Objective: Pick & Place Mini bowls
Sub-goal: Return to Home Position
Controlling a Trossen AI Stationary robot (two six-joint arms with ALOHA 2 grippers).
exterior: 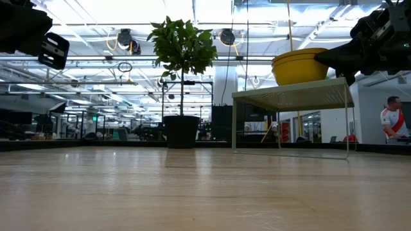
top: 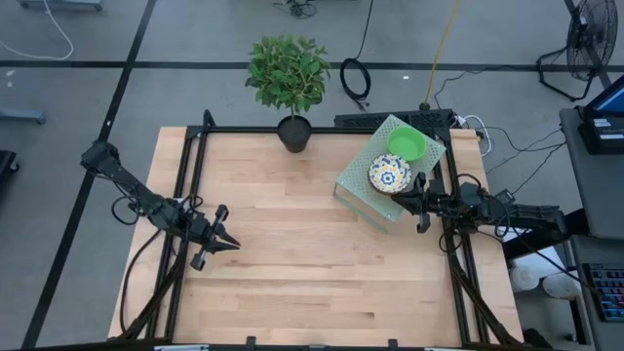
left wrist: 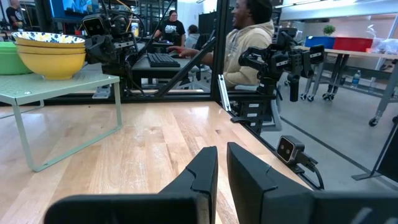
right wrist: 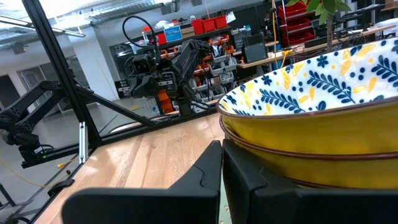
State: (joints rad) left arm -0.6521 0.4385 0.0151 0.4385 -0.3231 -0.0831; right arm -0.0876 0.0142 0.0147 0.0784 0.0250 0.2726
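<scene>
A stack of floral mini bowls (top: 389, 175), white with blue-and-yellow pattern inside and yellow outside, sits on a pale green wire rack (top: 356, 182) at the table's far right. Green mini bowls (top: 407, 143) sit on the rack just behind them. My right gripper (right wrist: 221, 149) is shut, level with the floral stack (right wrist: 323, 106) and right beside its near-right wall. In the low view the gripper (exterior: 324, 58) shows right beside the yellow stack (exterior: 300, 66). My left gripper (top: 235, 244) is shut and hovers over the table's left half, far from the bowls (left wrist: 50, 53). My right gripper comes level from the table's right, its shut fingers (right wrist: 249, 174) right beside the near-right wall of the floral stack (right wrist: 298, 158). Whether they touch the bowls, I cannot tell. The stack stands upright on the rack.
A black pot with a leafy plant (top: 294, 134) stands at the table's far edge, left of the rack. Bare wood stretches across the middle and near side of the table (top: 312, 263). Black frame rails run along both sides. People sit beyond the table in the left wrist view.
</scene>
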